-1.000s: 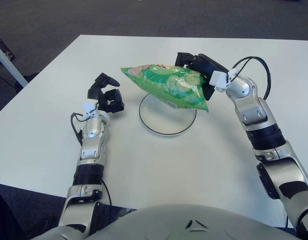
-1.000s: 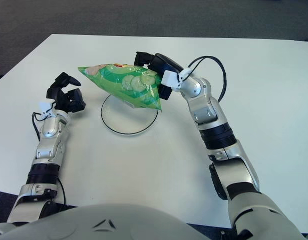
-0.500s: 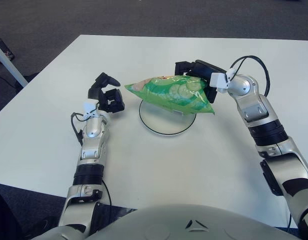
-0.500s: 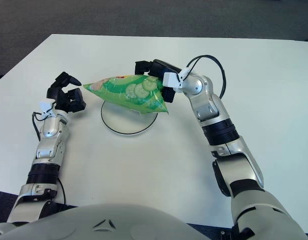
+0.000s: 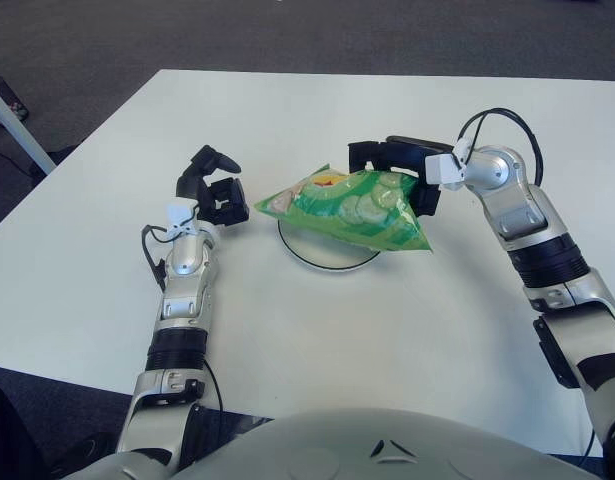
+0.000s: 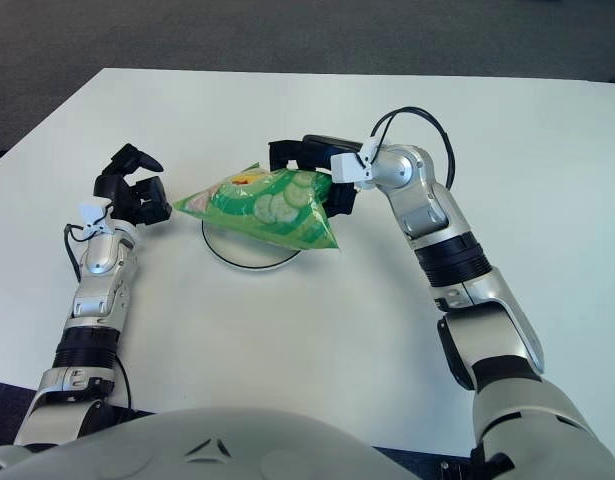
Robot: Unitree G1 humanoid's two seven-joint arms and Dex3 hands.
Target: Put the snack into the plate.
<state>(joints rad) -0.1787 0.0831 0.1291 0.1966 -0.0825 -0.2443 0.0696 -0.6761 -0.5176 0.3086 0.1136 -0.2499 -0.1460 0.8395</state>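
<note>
A green snack bag printed with cucumber slices lies tilted over the round white plate, which has a thin dark rim. The bag covers most of the plate, and its left tip points toward my left hand. My right hand is shut on the bag's upper right end, just beyond the plate's far right rim. To the left of the plate, my left hand is held up with its fingers curled and holding nothing.
The white table spreads wide around the plate. Its front edge lies close to my body. Dark carpet shows beyond the far edge. A black cable loops above my right wrist.
My right hand has lowered and drawn the snack bag down toward the plate; the bag now sags low over it. My left hand has stayed where it was.
</note>
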